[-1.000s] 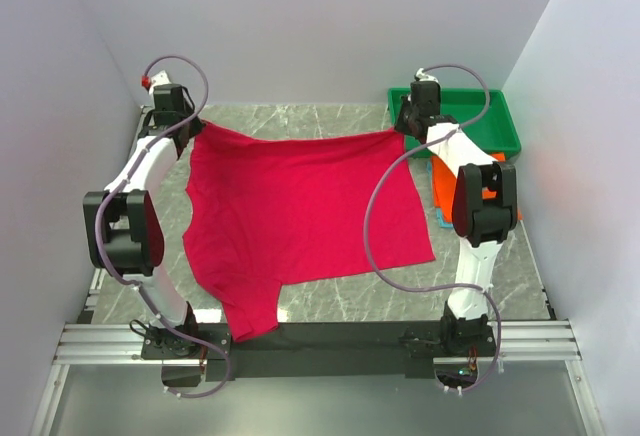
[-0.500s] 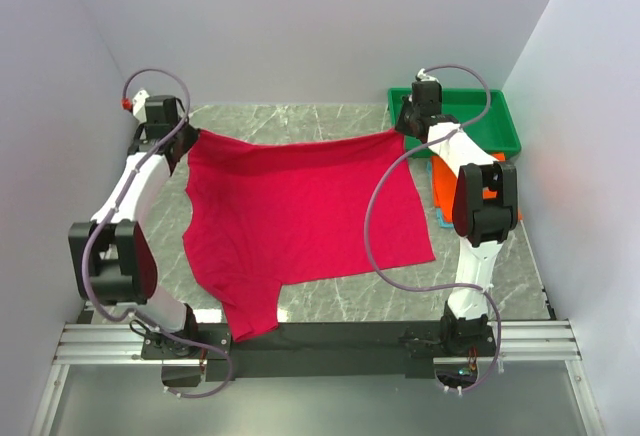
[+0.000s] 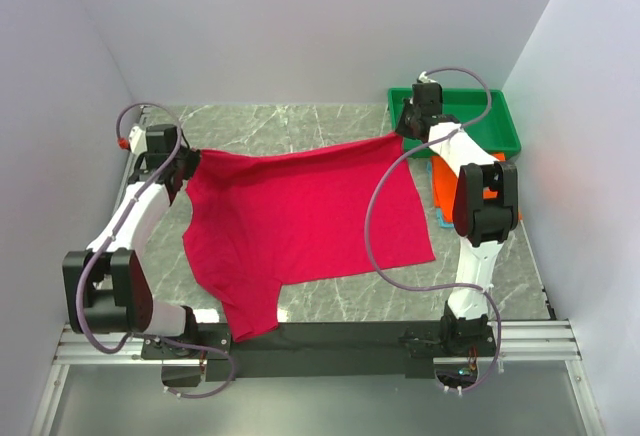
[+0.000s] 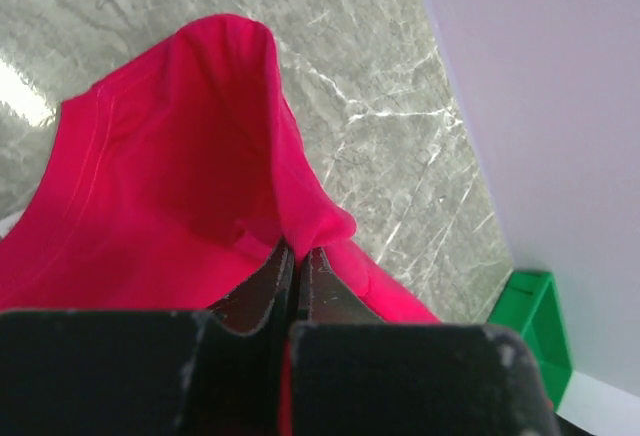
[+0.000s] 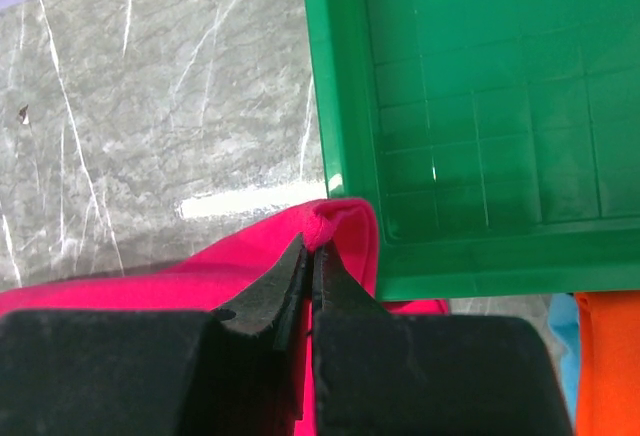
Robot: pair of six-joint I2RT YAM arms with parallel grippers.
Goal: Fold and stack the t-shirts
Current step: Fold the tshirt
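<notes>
The crimson-pink t-shirt (image 3: 300, 221) is stretched out over the marble table, its far edge lifted between both arms. My left gripper (image 3: 188, 155) is shut on its far left corner; in the left wrist view the left gripper (image 4: 297, 251) pinches a fold of the crimson-pink t-shirt (image 4: 170, 186). My right gripper (image 3: 400, 132) is shut on the far right corner, seen close up as the right gripper (image 5: 312, 246) nipping the crimson-pink t-shirt (image 5: 345, 231). An orange t-shirt (image 3: 445, 186) lies mostly hidden behind the right arm, with a teal edge (image 3: 443, 218) beneath it.
A green plastic tray (image 3: 505, 121) stands at the far right corner; the tray's rim (image 5: 345, 106) is just beyond my right fingers. White walls close in on the left, back and right. The shirt's near sleeve hangs over the table's front rail (image 3: 330, 334).
The left arm has swung outward and nearer, drawing the shirt's far left corner toward the table's front. The right arm has stayed still.
</notes>
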